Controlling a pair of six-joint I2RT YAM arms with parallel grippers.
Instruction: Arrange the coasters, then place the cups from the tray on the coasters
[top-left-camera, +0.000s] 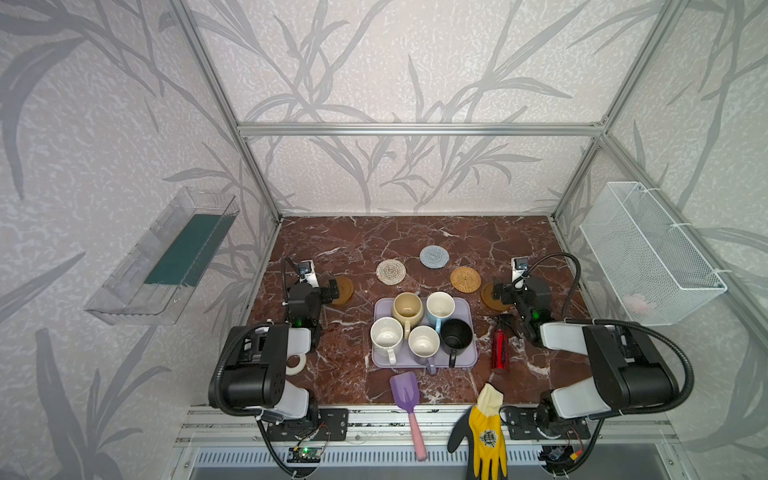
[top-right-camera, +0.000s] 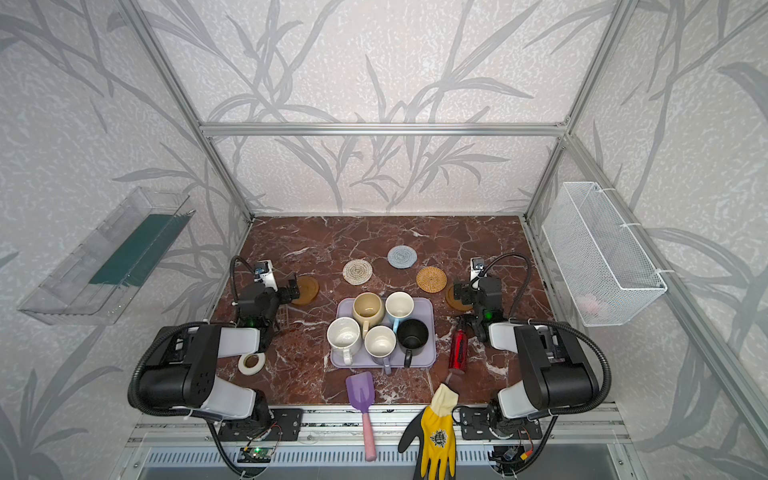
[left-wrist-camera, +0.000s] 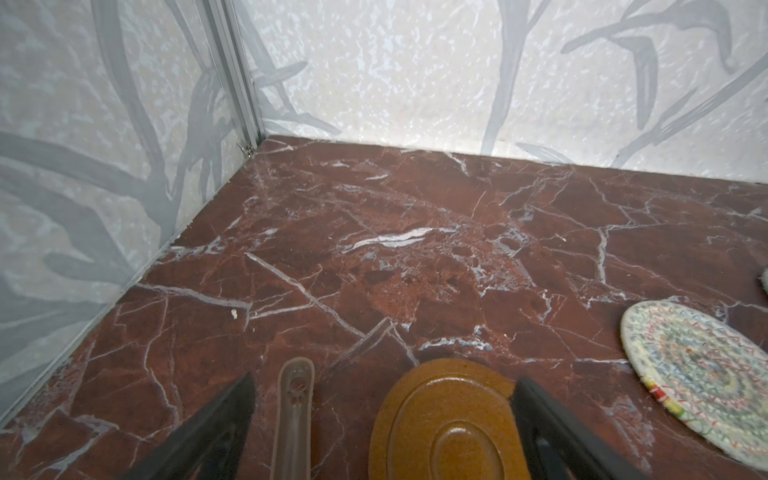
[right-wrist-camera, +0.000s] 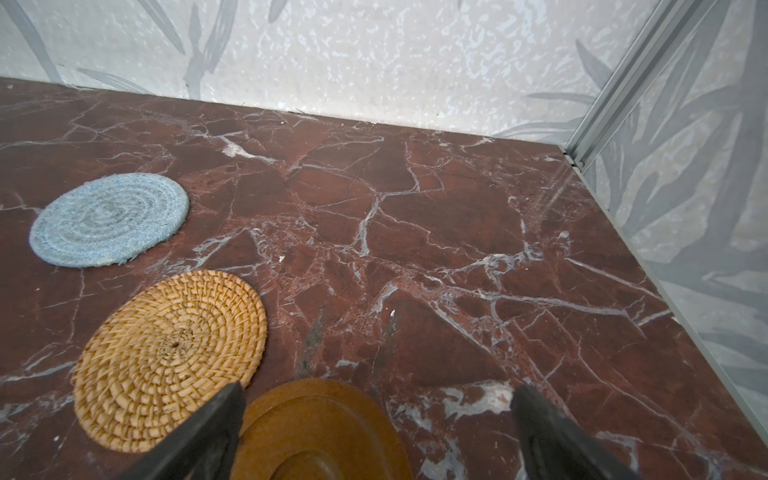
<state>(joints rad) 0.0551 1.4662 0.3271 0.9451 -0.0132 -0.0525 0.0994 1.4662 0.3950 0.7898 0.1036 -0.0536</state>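
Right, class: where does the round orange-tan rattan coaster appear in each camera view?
In a top view: the orange-tan rattan coaster lies behind the lavender plastic tray's right corner.
In a top view: the coaster lies likewise.
Left wrist view: absent.
Right wrist view: the coaster, close up.
Shared landmark: the neighbouring round grey-blue woven coaster.

The table (top-left-camera: 332, 241) is dark red-brown with thin white lines like cracks. The tray (top-left-camera: 469, 354) is light purple. On the tray are a sandy yellow cup (top-left-camera: 407, 308), a light blue cup (top-left-camera: 439, 309), white inside, a white cup with tiny dark dots (top-left-camera: 386, 337), a purple cup (top-left-camera: 424, 343), white inside, and a black cup (top-left-camera: 456, 334). Behind the tray are a creamy coaster (top-left-camera: 390, 272) with little coloured flecks, a grey-blue coaster (top-left-camera: 434, 257) with rings and an orange woven coaster (top-left-camera: 465, 279). Left of the tray is a brown coaster (top-left-camera: 347, 290), right of the tray a second brown coaster (top-left-camera: 486, 297).
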